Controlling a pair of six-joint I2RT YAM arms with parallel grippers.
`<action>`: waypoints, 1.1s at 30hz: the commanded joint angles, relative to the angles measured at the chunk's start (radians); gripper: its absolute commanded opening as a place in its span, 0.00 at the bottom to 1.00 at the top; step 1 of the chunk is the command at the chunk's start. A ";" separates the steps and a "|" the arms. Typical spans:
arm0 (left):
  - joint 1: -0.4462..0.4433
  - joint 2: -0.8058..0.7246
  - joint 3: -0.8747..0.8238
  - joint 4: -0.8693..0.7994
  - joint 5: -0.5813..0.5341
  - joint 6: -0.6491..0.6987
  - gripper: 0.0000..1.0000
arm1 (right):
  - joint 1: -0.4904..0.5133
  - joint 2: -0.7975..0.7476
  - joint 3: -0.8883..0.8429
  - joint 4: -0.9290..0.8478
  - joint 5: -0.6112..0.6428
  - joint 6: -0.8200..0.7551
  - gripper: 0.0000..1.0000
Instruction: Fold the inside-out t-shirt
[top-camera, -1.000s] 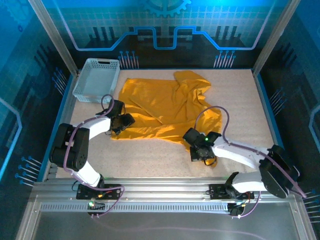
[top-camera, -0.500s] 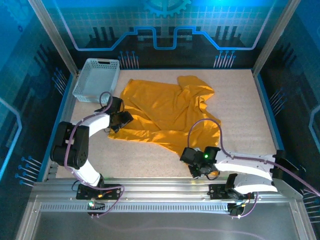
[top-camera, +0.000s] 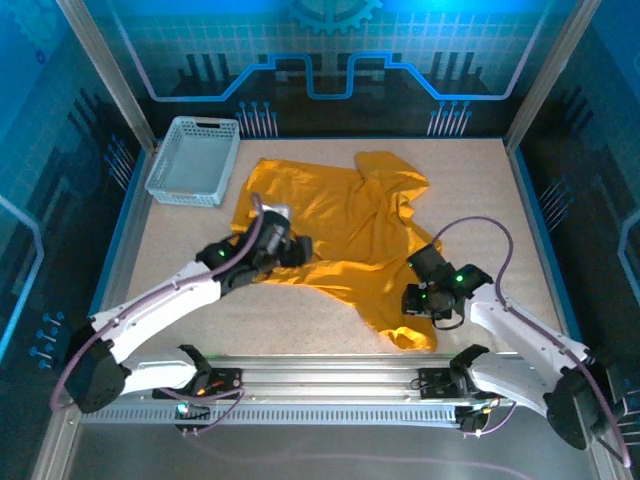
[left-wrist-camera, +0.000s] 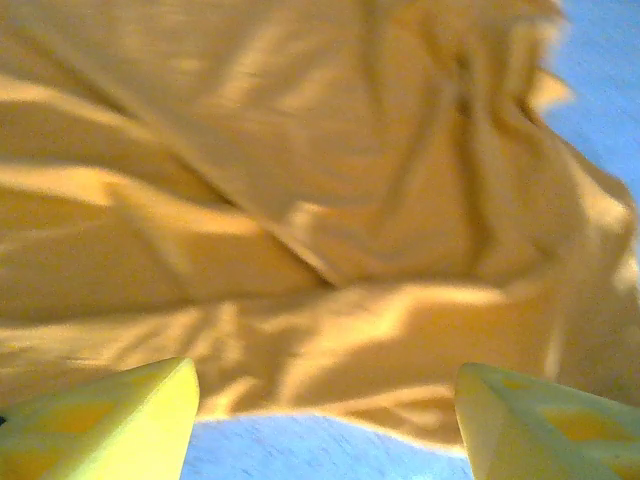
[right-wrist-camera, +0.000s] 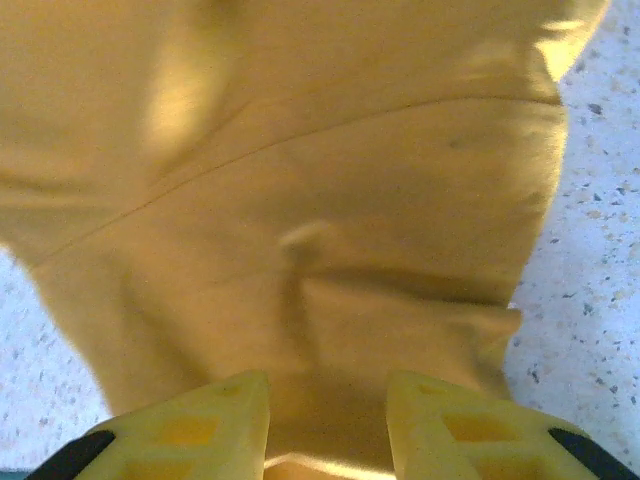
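You are looking at the shirt (top-camera: 340, 225) lying crumpled and spread across the middle of the table (top-camera: 490, 210), plain mustard side up. Its bulk is sitting toward 12 o'clock. A narrower tongue of cloth is trailing off toward 5 o'clock and ending in a small bunched fold near the front rail. The basket (top-camera: 193, 160) is standing at the shirt's 10 o'clock, near its corner; contact not clear from above.

Your left gripper (top-camera: 302, 250) is hovering at the shirt's 7 o'clock hem. In the left wrist view its fingers (left-wrist-camera: 120, 425) are standing wide apart, with a strip of bare table and the hem lying between them and wrinkled cloth filling everything beyond. It is gripping nothing.

Your right gripper (top-camera: 410, 302) is sitting at the shirt's 5 o'clock, over the trailing tongue. In the right wrist view its fingers (right-wrist-camera: 445, 425) are standing partly apart, and the cloth is running down into the gap between them. The gap is looking too loose for a pinch, so you are reading it as parted, with the cloth lying free underneath
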 joint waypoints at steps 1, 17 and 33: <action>-0.160 0.050 -0.072 -0.024 -0.067 0.061 0.69 | -0.066 0.074 -0.005 0.111 -0.113 -0.060 0.37; -0.451 0.375 -0.023 0.316 0.114 0.258 0.61 | -0.296 0.514 0.121 0.371 -0.202 -0.150 0.35; -0.454 0.686 0.255 0.261 0.016 0.417 0.67 | -0.317 0.583 0.286 0.306 -0.149 -0.218 0.42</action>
